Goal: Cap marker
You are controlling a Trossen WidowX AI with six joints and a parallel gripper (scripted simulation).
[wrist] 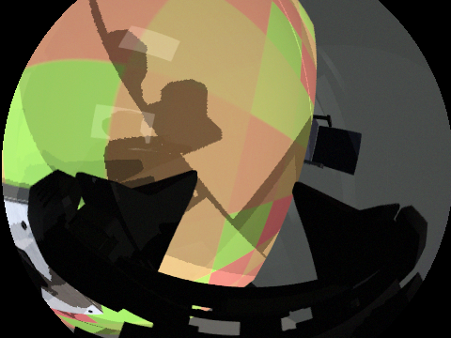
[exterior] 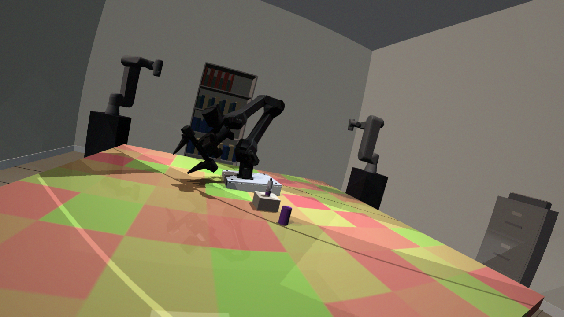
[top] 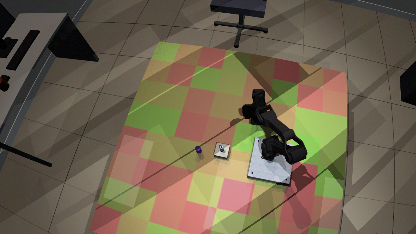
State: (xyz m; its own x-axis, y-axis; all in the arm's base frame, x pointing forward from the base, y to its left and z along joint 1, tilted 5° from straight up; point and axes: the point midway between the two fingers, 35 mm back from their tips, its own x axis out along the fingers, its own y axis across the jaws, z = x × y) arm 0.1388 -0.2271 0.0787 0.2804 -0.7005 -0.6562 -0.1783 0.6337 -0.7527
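the black arm (exterior: 252,118) stands on a pale grey base plate (top: 255,171) bolted to the checkered tabletop (exterior: 98,220), all red, green and tan squares. it folds up and over, then reaches down and away from the marker's side, so the claw (exterior: 195,155) hangs just above the tabletop with its two pointed fingers spread wide and nothing between them. in the wrist view those fingers show as dark wedges at either side, with only bare checkered squares and the arm's own shadow between.

the marker (exterior: 269,186) stands upright in the small pale holder block (exterior: 265,201), which sits just beside the base plate's corner. the purple cap (exterior: 284,215) stands on its own on the tabletop, near the block but not touching it, on the side away from the base plate. from above, the cap (top: 198,149) and block (top: 222,150) line up side by side, well apart from the claw.

behind the tabletop a bookshelf (exterior: 202,84) stands against the wall, a grey filing cabinet (exterior: 516,236) off to the right.
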